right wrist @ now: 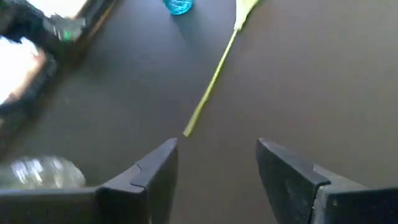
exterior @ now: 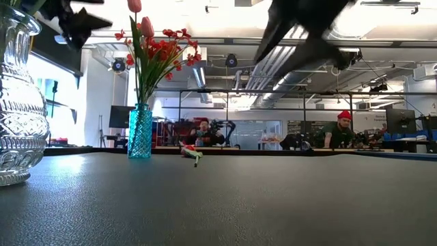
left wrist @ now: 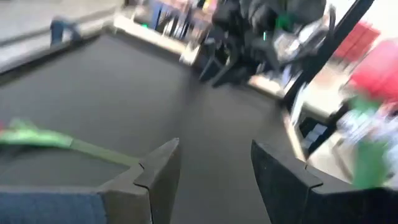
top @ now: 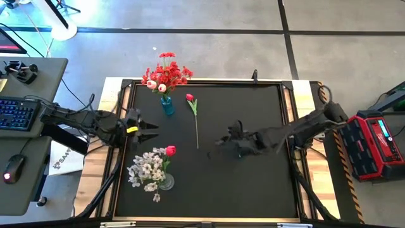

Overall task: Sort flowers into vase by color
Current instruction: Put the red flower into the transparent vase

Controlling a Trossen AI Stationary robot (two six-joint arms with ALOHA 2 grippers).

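A loose red tulip (top: 190,98) lies flat on the black mat, its thin green stem (top: 196,130) running toward the near edge. The stem's free end (right wrist: 186,130) lies just ahead of my open right gripper (right wrist: 217,146), which hovers to the stem's right (top: 218,142). A blue vase (top: 167,105) near the far edge holds red blooms and pink tulip buds. A clear glass vase (top: 166,182) holds white sprays and one red tulip (top: 169,150). My left gripper (top: 154,130) hangs open between the two vases, touching nothing.
The mat has a raised black frame (top: 288,126) on a wooden table. A desk with a keyboard (top: 16,114) stands off the left side and a red case (top: 380,142) off the right. People sit behind the table in the low view (exterior: 338,130). Open mat lies right of the tulip.
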